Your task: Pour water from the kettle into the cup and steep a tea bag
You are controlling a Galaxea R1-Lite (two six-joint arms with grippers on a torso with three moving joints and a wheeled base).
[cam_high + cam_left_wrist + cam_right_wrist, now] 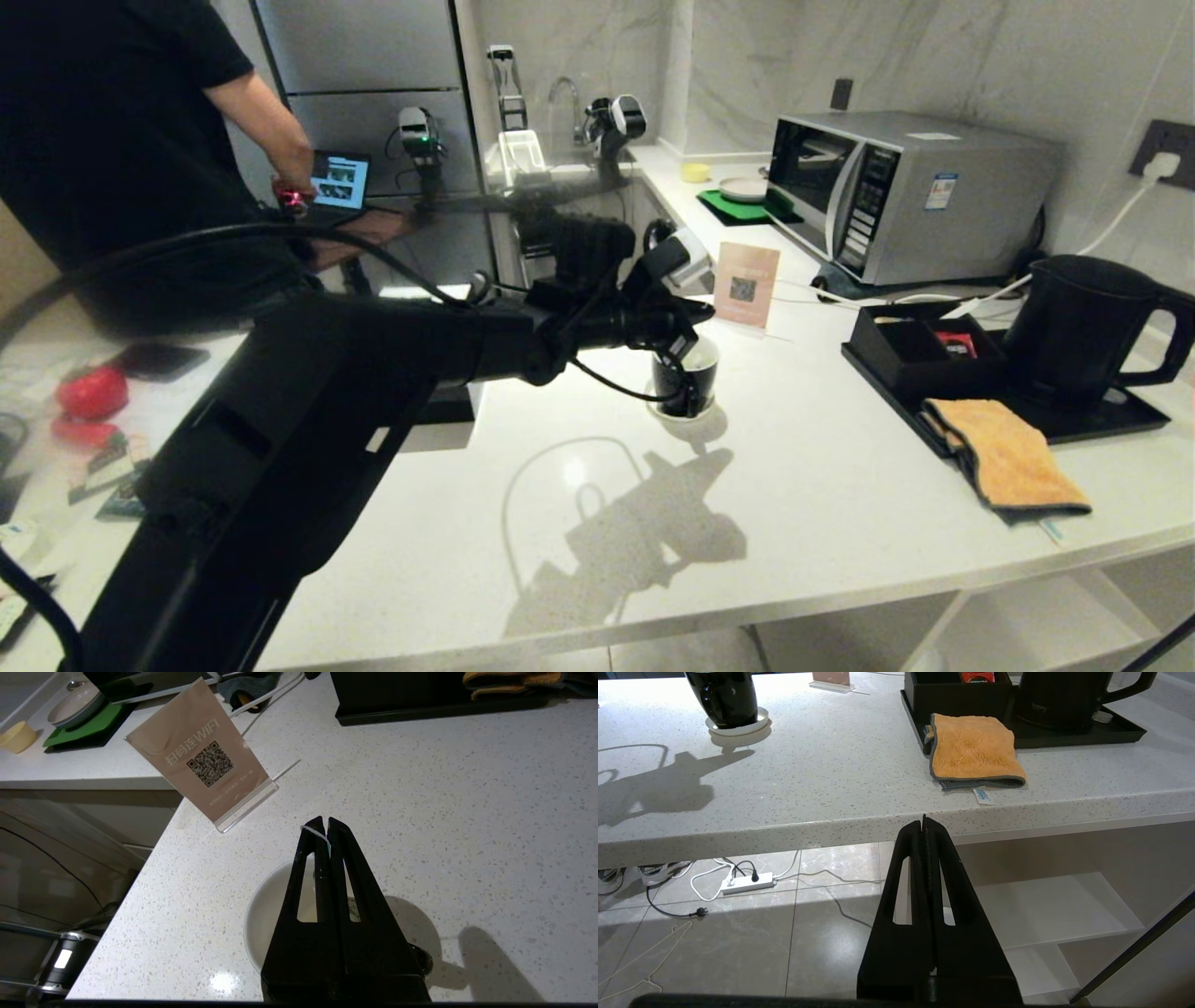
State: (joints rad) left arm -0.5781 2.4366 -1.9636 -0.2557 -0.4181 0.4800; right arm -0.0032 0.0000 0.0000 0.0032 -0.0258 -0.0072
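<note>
Two black arms belonged to the robot. The right gripper (924,823) hung low, below the front edge of the white counter (840,485), with its fingers pressed together and nothing in them. On the counter, near the front edge, an orange cloth (1004,457) lay half on a black tray (1102,425). The left gripper (323,826) was over the cup (686,378), which stood on its small white saucer (738,727) in the middle of the counter. Its fingers were squeezed tight on a thin white string (314,831). I could not see the tea bag itself. Just behind the cup stood a pink sign (747,283) with a square code on it. The kettle (1083,327) sat well apart on the tray, beside a low black box (910,355). Farther back was a silver microwave (896,191). A person in a black shirt (112,140) stood far back.
</note>
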